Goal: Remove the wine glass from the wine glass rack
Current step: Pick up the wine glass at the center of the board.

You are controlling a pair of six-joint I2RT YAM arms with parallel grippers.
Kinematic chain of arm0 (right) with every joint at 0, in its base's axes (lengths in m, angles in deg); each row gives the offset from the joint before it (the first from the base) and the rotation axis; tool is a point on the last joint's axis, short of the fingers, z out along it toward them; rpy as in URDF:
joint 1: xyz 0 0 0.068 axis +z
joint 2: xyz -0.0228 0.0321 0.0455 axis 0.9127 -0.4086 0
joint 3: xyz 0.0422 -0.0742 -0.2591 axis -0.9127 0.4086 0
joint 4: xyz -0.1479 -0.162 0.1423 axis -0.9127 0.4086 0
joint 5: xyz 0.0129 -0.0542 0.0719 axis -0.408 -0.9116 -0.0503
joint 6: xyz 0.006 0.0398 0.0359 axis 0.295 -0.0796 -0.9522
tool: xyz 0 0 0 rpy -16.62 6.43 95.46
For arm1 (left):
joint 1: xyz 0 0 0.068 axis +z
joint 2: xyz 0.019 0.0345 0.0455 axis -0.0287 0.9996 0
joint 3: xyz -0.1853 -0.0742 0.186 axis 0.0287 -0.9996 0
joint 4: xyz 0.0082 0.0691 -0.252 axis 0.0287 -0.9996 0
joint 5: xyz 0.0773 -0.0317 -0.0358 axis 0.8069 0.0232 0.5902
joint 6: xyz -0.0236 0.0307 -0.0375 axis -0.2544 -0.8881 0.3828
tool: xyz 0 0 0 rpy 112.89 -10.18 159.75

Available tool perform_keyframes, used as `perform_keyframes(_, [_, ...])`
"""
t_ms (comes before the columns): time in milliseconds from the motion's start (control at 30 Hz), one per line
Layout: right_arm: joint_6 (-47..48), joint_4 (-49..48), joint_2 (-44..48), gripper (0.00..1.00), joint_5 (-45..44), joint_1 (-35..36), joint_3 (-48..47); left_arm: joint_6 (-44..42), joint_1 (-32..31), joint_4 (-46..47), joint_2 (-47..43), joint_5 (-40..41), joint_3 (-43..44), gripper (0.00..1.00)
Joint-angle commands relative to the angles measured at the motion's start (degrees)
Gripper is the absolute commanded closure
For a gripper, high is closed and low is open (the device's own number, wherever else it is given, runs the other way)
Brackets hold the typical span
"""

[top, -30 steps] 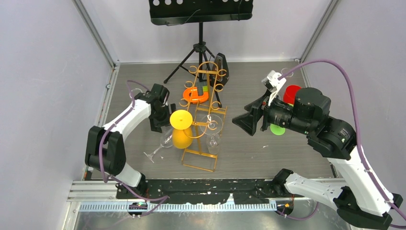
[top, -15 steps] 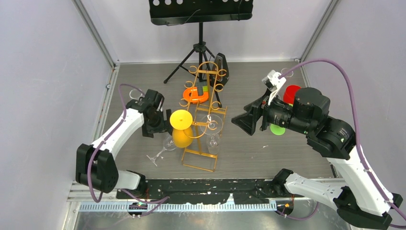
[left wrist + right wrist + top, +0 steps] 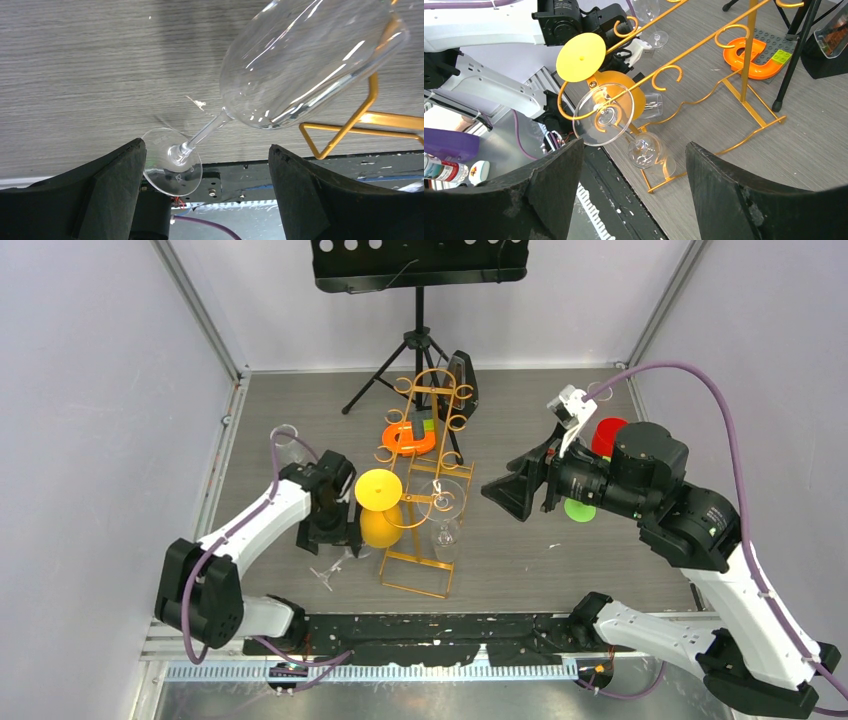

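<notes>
Between the left gripper's (image 3: 206,150) wide-spread, empty jaws, a clear stemmed wine glass (image 3: 300,60) is lying tilted near the grey wood-grain table's (image 3: 560,560) near edge. Its bowl is leaning on the gold-orange wire wine glass rack (image 3: 749,60). The right gripper (image 3: 634,146) is hovering agape, holding nothing.

Clear glass, painted wire, matt grey board.

Smooth, glossy, see-through glass in the wine glass (image 3: 300,65); matt grey with a fine wood-grain print on the table (image 3: 90,60). Thin metal wire, gold-orange with a soft sheen, for the wine glass rack (image 3: 387,120). Dull black, faintly rough-edged plastic on the fingers (image 3: 100,200) of the left gripper (image 3: 206,150). Opaque yellow plastic, smooth and low-gloss, for the goblet (image 3: 581,50); shiny orange plastic in the horseshoe piece (image 3: 731,57).
</notes>
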Motion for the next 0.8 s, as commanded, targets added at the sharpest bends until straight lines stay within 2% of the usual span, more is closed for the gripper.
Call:
perform_keyframes(0, [-1.40,-3.20,0.13,0.20,0.96,-0.26,0.47,-0.96,-0.94,0.09,0.93,1.56,-1.37,0.10])
perform_keyframes(200, [-1.72,-3.14,0.24,0.19,0.92,-0.27,0.75,-1.10,-3.99,0.09,4.74,2.09,-1.11,0.15])
perform_keyframes(400, [-1.87,-3.32,0.05,0.18,1.01,-0.27,0.85,-1.37,-6.10,0.10,8.39,3.41,0.33,0.27])
perform_keyframes(500, [-1.75,-3.25,0.08,0.18,1.02,-0.27,0.71,-1.51,-6.21,0.54,9.37,3.63,0.29,0.38])
perform_keyframes(633, [-1.57,-3.20,0.16,0.18,0.86,-0.27,0.80,-1.81,-6.80,1.42,10.76,3.13,0.27,0.57])
perform_keyframes(767, [-1.55,-3.25,0.08,0.18,0.85,-0.27,0.78,-1.99,-7.25,2.07,12.46,2.91,-0.02,0.70])
